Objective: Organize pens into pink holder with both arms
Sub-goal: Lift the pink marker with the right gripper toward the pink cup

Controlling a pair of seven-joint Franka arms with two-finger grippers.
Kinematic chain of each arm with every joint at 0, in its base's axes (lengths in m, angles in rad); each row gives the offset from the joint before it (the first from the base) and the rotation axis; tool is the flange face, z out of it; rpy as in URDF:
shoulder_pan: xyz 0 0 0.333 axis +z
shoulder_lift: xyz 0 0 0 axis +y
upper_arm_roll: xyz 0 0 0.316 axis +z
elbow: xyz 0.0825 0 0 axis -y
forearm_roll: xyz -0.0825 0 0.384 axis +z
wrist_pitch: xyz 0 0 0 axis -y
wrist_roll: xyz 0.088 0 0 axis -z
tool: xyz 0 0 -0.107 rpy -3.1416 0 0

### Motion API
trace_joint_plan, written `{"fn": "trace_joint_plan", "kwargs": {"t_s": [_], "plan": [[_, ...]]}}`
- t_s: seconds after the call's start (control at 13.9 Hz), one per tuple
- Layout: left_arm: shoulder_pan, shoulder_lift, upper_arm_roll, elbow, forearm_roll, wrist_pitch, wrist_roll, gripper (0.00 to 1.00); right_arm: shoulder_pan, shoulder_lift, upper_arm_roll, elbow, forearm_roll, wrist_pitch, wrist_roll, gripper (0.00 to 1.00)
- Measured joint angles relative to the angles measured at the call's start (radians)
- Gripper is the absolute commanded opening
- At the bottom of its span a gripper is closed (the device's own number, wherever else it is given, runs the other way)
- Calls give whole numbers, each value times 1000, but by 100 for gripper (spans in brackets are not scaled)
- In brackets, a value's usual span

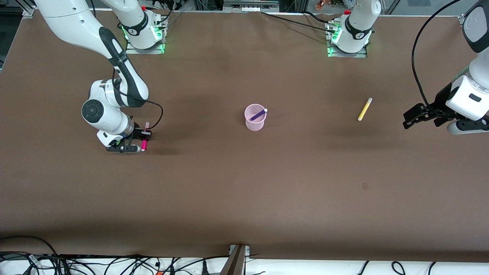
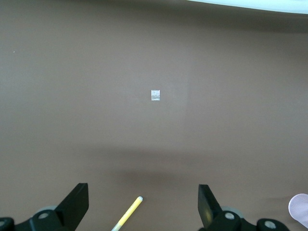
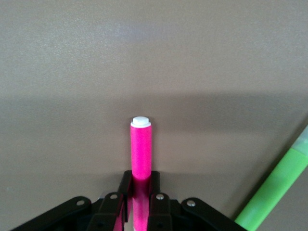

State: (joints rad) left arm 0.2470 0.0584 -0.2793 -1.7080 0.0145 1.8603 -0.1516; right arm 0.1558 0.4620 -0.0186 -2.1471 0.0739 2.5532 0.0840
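The pink holder (image 1: 255, 119) stands mid-table with the purple pen (image 1: 259, 114) leaning inside it. My right gripper (image 1: 142, 138) is low over the table toward the right arm's end and is shut on the magenta-pink pen (image 1: 144, 145). In the right wrist view the pen (image 3: 141, 144) sticks out from my gripper (image 3: 141, 185), and the green pen (image 3: 274, 192) lies on the table beside it. The yellow pen (image 1: 365, 109) lies toward the left arm's end. My left gripper (image 1: 409, 118) hovers open beside it. The left wrist view shows the gripper (image 2: 143, 204) and the pen (image 2: 127, 215).
A small pale square mark (image 2: 155, 95) is on the brown table. The holder's edge (image 2: 299, 208) shows at the corner of the left wrist view. Cables (image 1: 114, 263) run along the table edge nearest the front camera.
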Motion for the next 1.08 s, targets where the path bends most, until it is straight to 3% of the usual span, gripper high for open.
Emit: {"fn": "trace_joint_plan", "kwargs": {"t_s": [0.29, 0.5, 0.86, 1.08], "plan": [[-1, -3, -17, 4, 0, -23, 0, 100, 13, -3, 14, 20, -3, 17, -76, 0], [-3, -13, -53, 58, 0, -80, 0, 100, 35, -37, 56, 65, -3, 20, -149, 0], [-1, -18, -64, 68, 0, -112, 0, 100, 46, -137, 224, 116, -3, 37, -167, 0], [4, -17, -60, 68, 0, -116, 0, 100, 67, -161, 333, 151, -3, 133, -167, 0]]}}
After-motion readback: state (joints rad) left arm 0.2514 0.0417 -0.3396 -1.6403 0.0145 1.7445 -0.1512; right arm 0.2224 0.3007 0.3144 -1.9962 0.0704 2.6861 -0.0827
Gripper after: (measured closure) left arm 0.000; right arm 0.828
